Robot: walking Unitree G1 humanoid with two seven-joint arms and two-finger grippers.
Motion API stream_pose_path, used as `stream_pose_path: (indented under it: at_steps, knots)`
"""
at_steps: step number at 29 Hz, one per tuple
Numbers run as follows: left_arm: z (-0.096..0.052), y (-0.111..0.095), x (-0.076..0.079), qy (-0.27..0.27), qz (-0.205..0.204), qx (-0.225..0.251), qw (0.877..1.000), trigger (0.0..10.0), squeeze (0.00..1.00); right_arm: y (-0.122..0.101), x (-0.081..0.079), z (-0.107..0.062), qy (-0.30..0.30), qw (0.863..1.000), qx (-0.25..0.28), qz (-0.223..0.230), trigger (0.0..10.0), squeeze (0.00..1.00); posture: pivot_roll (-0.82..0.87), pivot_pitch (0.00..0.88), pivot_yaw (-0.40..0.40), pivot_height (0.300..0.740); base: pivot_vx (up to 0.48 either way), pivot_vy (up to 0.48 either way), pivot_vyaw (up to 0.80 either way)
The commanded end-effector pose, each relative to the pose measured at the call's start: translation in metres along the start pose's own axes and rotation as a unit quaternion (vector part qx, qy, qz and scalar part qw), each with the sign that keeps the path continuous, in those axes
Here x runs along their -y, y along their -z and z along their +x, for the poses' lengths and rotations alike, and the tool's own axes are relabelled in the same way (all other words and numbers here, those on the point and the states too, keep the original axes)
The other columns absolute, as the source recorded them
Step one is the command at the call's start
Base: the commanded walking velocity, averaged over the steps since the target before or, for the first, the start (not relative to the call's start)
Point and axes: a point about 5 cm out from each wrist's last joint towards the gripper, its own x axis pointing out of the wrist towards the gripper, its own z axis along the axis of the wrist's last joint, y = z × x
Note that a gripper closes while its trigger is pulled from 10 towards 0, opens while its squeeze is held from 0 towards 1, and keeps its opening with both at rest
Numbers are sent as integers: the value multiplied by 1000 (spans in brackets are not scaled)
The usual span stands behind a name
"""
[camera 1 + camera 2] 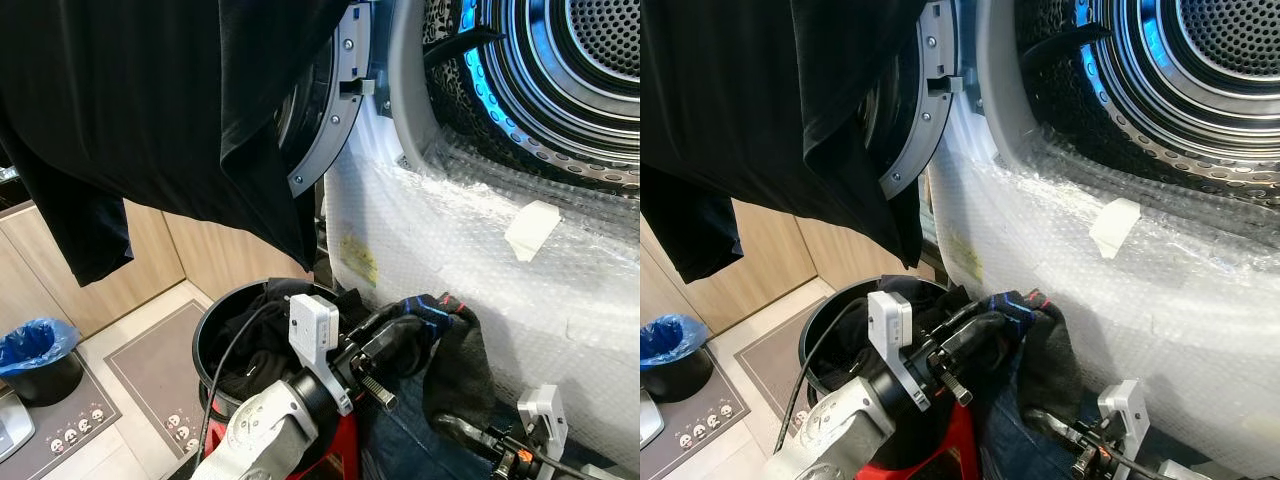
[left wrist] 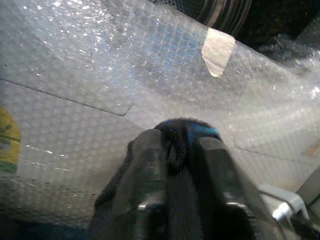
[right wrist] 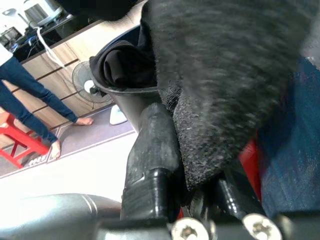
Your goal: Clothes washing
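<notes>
Left wrist view: our left gripper (image 2: 180,150) is clenched on a sock (image 2: 187,131), just before the wrapped washer (image 2: 125,65).
Right gripper (image 3: 192,165): clamped on the sock's lower end (image 3: 220,100).
Sock's place: beside the basket (image 1: 215,330), below the drum (image 1: 560,70).
Risk: we judge it could snag on the door (image 1: 320,130) or drop short of the drum.

The washer's drum (image 1: 590,60) stands open at upper right, its mouth unblocked above a front panel wrapped in bubble wrap (image 1: 450,240). A black garment (image 1: 150,110) draped over the open door (image 1: 325,120) curtains the left approach, while a black laundry basket (image 1: 215,345) crowds the floor just beside the machine.
</notes>
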Motion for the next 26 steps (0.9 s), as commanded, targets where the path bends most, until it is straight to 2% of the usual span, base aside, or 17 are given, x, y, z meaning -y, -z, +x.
stream_pose_path:
  at_steps: [1,2,3,4,5,6,9,13,15,17,20,21,22,23,24,26]
  knots:
    - [-2,-4,3,7,20,5,1000,10000,1000,-9,-3,1,-19,1000,1,-11,0,0,-36,0,-19,740,0,0,0]
    - [-5,-5,2,6,31,4,999,10000,1000,-12,-2,-1,-22,1000,-3,-15,2706,0,-35,0,-19,740,0,0,0]
    - [-6,-5,1,4,39,3,999,10000,1000,-13,-2,-3,-27,1000,-5,-16,3373,0,-33,0,-20,740,0,0,0]
    - [-7,-6,0,3,44,2,999,10000,1000,-15,-2,-4,-30,999,-6,-16,3373,0,-33,0,-20,740,0,0,0]
    - [-8,-6,0,3,49,1,999,10000,1000,-16,-2,-6,-34,999,-9,-15,4275,0,-33,0,-20,740,0,0,0]
    - [-11,-6,-2,-1,65,-1,998,10000,1000,-18,-2,-11,-44,999,-23,-20,10000,0,-31,0,-20,740,0,0,0]
    - [-17,-7,-5,-3,86,-6,996,10000,1000,-25,-3,-18,-63,997,-38,-32,10000,0,-35,0,-20,740,0,0,0]
    - [-20,-5,-5,1,91,-13,996,10000,1000,-31,-5,-17,-80,995,-46,-48,10000,0,-39,0,-19,740,0,0,0]
    - [-22,-4,-6,1,92,-16,996,10000,1000,-38,-6,-16,-88,994,-38,-53,10000,0,-39,0,-19,740,0,0,0]
    - [-26,0,-8,-7,102,-30,994,10000,1000,-58,-5,-17,-101,993,-4,-62,10000,0,-37,0,-16,740,0,0,0]
    - [-27,2,-9,-6,108,-36,994,10000,1000,-66,-4,-18,-103,993,11,-64,10000,0,-37,0,-16,740,0,0,0]
    - [-30,6,-9,-3,119,-48,992,10000,1000,-81,-3,-19,-106,991,33,-67,10000,0,-38,0,-13,740,0,0,0]
    - [-30,6,-9,-3,119,-48,992,10000,1000,-81,-3,-19,-106,991,33,-67,10000,0,-38,0,-13,740,0,0,0]
    - [-33,8,-10,-1,122,-55,991,10000,906,-91,-4,-20,-111,990,50,-72,10000,0,-36,0,-13,740,0,0,0]
    - [-35,11,-10,-1,124,-63,990,10000,24,-102,-4,-20,-117,988,67,-77,10000,0,-36,0,-12,740,0,0,0]
    - [-39,16,-11,0,130,-79,988,10000,0,-126,-6,-22,-134,981,104,-95,10000,0,-37,0,-12,740,0,0,0]
